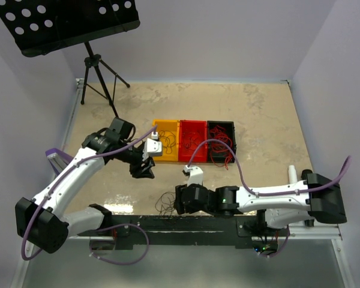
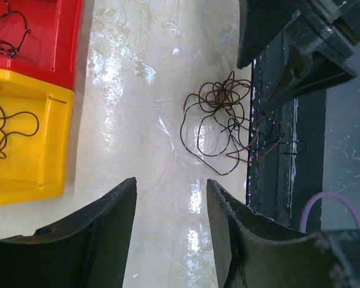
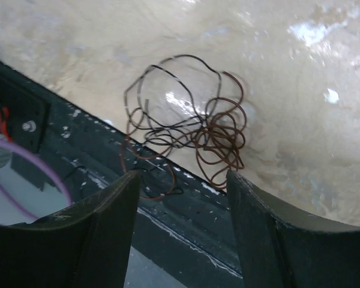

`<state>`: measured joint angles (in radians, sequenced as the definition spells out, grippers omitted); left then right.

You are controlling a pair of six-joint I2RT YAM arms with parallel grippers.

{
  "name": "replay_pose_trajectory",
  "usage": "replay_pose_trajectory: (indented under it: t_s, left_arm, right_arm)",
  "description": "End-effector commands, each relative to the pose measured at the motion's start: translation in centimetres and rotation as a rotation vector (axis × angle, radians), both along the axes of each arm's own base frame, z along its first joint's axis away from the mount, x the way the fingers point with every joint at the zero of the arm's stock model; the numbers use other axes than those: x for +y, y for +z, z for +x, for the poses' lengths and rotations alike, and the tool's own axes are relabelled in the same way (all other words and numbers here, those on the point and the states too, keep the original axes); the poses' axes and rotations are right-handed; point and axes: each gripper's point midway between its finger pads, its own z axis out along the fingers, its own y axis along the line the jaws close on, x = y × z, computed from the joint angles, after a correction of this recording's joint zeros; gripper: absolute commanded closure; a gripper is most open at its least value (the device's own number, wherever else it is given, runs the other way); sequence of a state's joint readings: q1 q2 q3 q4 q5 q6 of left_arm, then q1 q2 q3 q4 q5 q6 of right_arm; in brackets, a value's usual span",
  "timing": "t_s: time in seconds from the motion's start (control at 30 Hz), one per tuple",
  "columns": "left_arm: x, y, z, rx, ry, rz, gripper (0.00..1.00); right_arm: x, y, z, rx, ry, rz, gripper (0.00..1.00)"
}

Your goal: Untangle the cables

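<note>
Right gripper (image 3: 181, 180) and left gripper (image 2: 171, 183), jaws parted and empty, face a tangle of thin dark-brown curly cables (image 3: 192, 129) straddling the beige tabletop's (image 3: 288, 72) near edge and black base rail (image 3: 180, 219): likely light, springy, snag-prone, best pinched at an outlying loop.

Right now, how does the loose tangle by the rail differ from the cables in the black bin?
The tangle is dark brown; the bin cables are red. The tangle lies loose on the table, spilling onto the rail; the bin cables sit in the black bin. Both are thin and curly.
</note>
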<state>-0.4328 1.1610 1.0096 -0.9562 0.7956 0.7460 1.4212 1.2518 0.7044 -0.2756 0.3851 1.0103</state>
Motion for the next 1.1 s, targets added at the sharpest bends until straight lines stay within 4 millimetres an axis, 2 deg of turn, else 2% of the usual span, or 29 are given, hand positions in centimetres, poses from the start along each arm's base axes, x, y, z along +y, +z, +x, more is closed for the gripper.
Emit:
replay_pose_trajectory:
  t_s: [0.0,0.2,0.37,0.47,0.57,0.6,0.67,0.73,0.83,0.9,0.97,1.03,1.07]
  left_arm:
    - [0.3,0.8,0.3,-0.070,-0.020,0.001,0.45]
    - [0.8,0.5,-0.1,-0.063,-0.018,0.020,0.45]
    - [0.6,-0.2,-0.1,-0.054,-0.013,0.023,0.44]
    - [0.0,-0.1,0.2,-0.065,-0.011,0.011,0.44]
    - [-0.2,0.3,0.3,-0.075,-0.009,0.002,0.44]
    - [-0.3,0.5,0.3,-0.082,-0.010,-0.002,0.44]
    - [-0.2,0.5,0.4,-0.089,-0.007,0.000,0.45]
    - [-0.1,0.6,0.3,-0.092,-0.007,0.003,0.45]
    - [-0.1,0.7,0.2,-0.100,-0.010,-0.007,0.45]
    - [-0.3,0.8,0.2,-0.109,-0.006,-0.022,0.45]
    - [-0.5,1.1,0.9,-0.143,0.026,-0.049,0.50]
    - [-0.9,1.7,1.3,-0.176,0.047,-0.086,0.51]
    - [-1.1,1.9,1.3,-0.180,0.053,-0.103,0.52]
  right_arm:
    - [-0.7,-1.7,0.0,0.057,-0.142,-0.028,0.38]
    - [-0.7,-3.0,0.4,0.065,-0.185,-0.022,0.52]
    - [0.1,-3.2,0.8,0.038,-0.180,-0.001,0.66]
    - [0.4,-4.3,0.6,0.051,-0.174,0.001,0.69]
    - [0.4,-5.4,0.4,0.064,-0.174,-0.015,0.69]
    - [0.3,-5.5,0.4,0.066,-0.172,-0.019,0.66]
    - [0.2,-5.8,0.4,0.067,-0.174,-0.028,0.55]
    - [0.0,-5.9,0.5,0.063,-0.178,-0.027,0.54]
    - [-0.3,-5.9,0.5,0.056,-0.177,-0.028,0.68]
    - [-0.3,-5.6,0.9,0.037,-0.185,-0.029,0.81]
    - [-0.2,-4.9,1.4,0.022,-0.195,-0.028,0.97]
    - [-0.4,-3.6,2.0,0.003,-0.214,-0.020,1.00]
    - [-0.4,-2.3,2.3,-0.012,-0.223,-0.003,1.00]
